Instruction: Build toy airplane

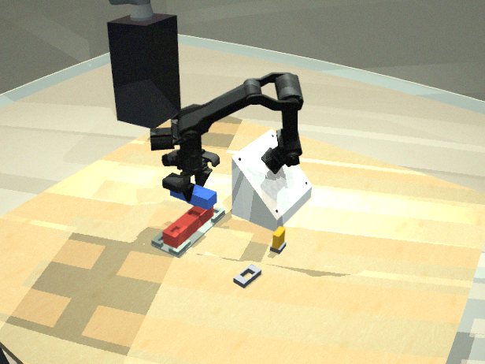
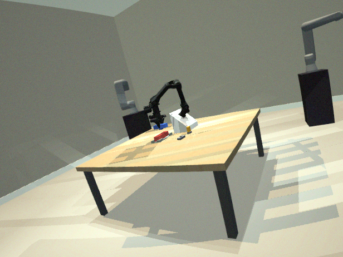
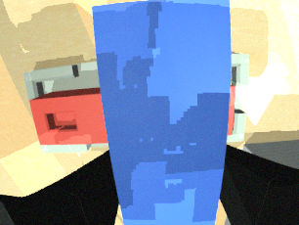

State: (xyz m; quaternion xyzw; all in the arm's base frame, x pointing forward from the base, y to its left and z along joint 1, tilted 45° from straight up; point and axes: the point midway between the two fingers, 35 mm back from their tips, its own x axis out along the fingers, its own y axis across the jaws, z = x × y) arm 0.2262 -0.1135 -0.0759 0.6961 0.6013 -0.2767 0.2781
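Note:
My gripper (image 1: 195, 191) (image 2: 160, 127) (image 3: 164, 150) is shut on the blue wing (image 1: 205, 198) (image 2: 164, 125) (image 3: 166, 112). The wing is above the fuselage and lies crosswise to it; a gap shows below it in the exterior view. Its tab is hidden. The red fuselage (image 1: 183, 232) (image 2: 161, 136) (image 3: 90, 122) sits, looking flat, in the pale cradle (image 1: 202, 232) (image 3: 54, 76). Both sockets show in the top view; in the wrist view the wing hides the middle one. The yellow tail fin (image 1: 278, 238) (image 2: 189, 129) stands upright in a small dark holder (image 1: 278, 248).
An empty grey rectangular holder (image 1: 241, 280) (image 2: 181, 137) lies in front of the tail fin. The white wedge-shaped mount (image 1: 292, 198) (image 2: 179, 127) carries my arm and stands behind the fin, right of the cradle. A dark pedestal (image 1: 146, 71) (image 2: 137, 122) stands beyond the table.

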